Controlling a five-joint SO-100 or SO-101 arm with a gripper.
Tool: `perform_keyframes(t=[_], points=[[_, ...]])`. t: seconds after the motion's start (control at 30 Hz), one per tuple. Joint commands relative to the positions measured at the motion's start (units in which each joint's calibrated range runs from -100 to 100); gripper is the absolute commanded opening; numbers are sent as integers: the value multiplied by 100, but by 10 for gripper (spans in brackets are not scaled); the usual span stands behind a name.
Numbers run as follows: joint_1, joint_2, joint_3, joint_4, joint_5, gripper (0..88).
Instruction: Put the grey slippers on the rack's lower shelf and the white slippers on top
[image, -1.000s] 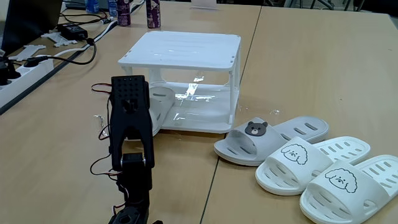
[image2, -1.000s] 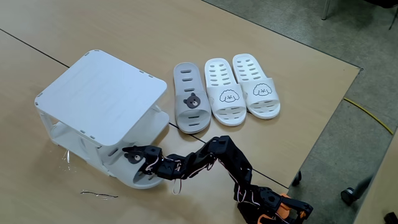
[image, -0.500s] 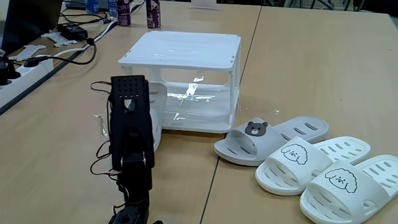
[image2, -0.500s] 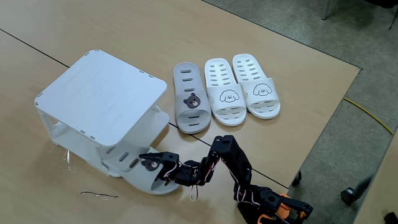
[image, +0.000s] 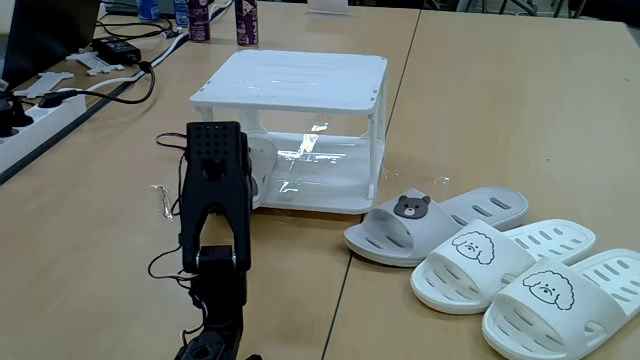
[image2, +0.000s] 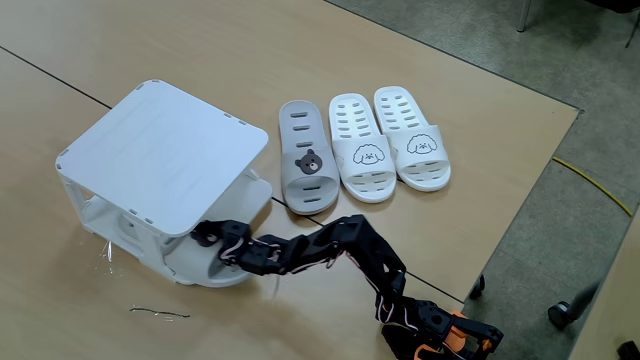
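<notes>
Low fixed view, from behind the arm: the black arm (image: 212, 215) stands in front of the rack (image: 295, 130), blocking its left front opening. Gripper hidden behind the arm here; state cannot be told. A pale curved edge of 1 grey slipper (image: 262, 160) shows just right of the arm, at the rack's front left, on the lower shelf (image: 330, 175) level. The top (image: 300, 78) is a bare slotted board. Right of the rack, on the wooden table (image: 480, 110), lie the other grey slipper (image: 430, 222) with its bear face, close to the rack's front corner area, and beside it 2 white slippers (image: 530, 268) with dog faces, side by side.

High fixed view, from above: the arm reaches left from its base at the bottom edge. The gripper (image2: 205, 237) sits at the rack's (image2: 160, 150) open side, over the grey slipper (image2: 200, 268), which lies half in the lower level and half out on the table. Pincer appears shut, without that slipper's strap in it, but the fingers are too dark and small to be sure. The second grey slipper (image2: 306, 160) and 2 white slippers (image2: 388, 140) lie in a row, touching, right of the rack.
</notes>
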Motion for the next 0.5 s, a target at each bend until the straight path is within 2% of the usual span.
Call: perform_keyframes(t=[0.0,0.3,0.4,0.47], points=[[-16,647,-2258,742,42,7],[-8,2776,-7075,3252,42,7],[-16,2936,-7301,3278,42,8],[-57,2893,-7039,3270,42,78]])
